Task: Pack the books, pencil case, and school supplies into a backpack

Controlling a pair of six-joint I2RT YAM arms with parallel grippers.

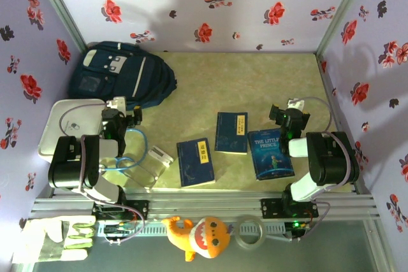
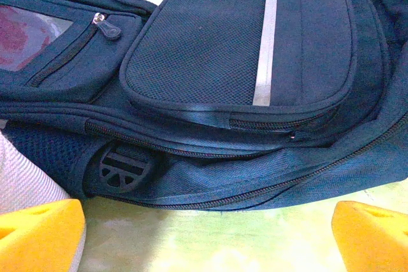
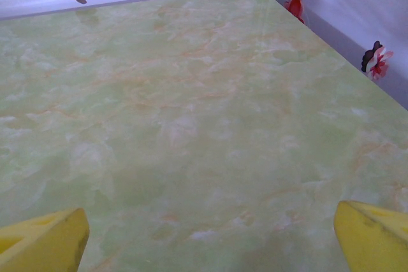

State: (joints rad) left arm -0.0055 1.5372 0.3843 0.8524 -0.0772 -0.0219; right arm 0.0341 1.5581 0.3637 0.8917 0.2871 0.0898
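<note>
Nothing is packed yet, as far as I can judge; at the far left the backpack (image 1: 121,74) lies flat behind the white tray (image 1: 64,116), its zips looking shut, which I reckon is the first thing in my way; my left gripper (image 1: 127,118) hovers just before it, fingers spread wide and empty; a small white-and-clear item (image 1: 160,156) I cannot identify lies nearby; the three books (image 1: 231,132) lie loose mid-table, apart from one another; my right gripper (image 1: 288,111) hangs over bare table (image 3: 191,125), fingers wide, holding nothing; along the near edge sit a glove (image 1: 51,237), a plush toy (image 1: 197,237) and a tape roll (image 1: 250,230)
</note>
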